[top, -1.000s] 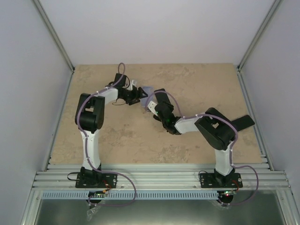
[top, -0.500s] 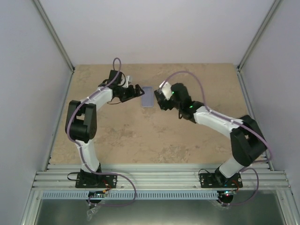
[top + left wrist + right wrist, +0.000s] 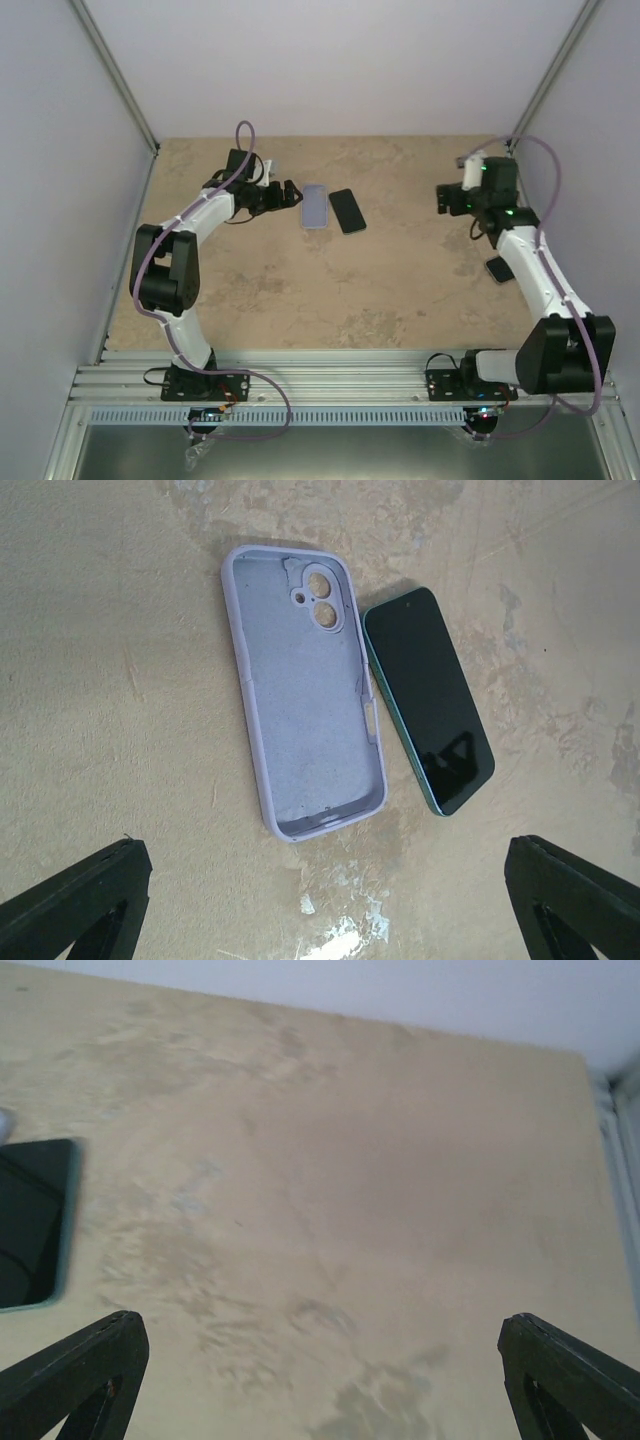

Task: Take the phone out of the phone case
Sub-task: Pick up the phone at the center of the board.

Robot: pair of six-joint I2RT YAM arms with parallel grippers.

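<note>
The lilac phone case (image 3: 316, 206) lies empty and open side up on the table, also in the left wrist view (image 3: 303, 690). The dark phone (image 3: 347, 211) lies flat, screen up, just right of the case, its green edge showing in the left wrist view (image 3: 428, 699); its corner shows in the right wrist view (image 3: 32, 1222). My left gripper (image 3: 291, 192) is open and empty, just left of the case. My right gripper (image 3: 447, 198) is open and empty, far right of the phone.
A dark object (image 3: 499, 269) lies on the table near the right edge, partly under my right arm. White side walls and metal rails (image 3: 340, 380) bound the tan table.
My right arm swung away from the case to the far right, leaving the phone lying beside the case. My left gripper let go and drew back a little to the left.
</note>
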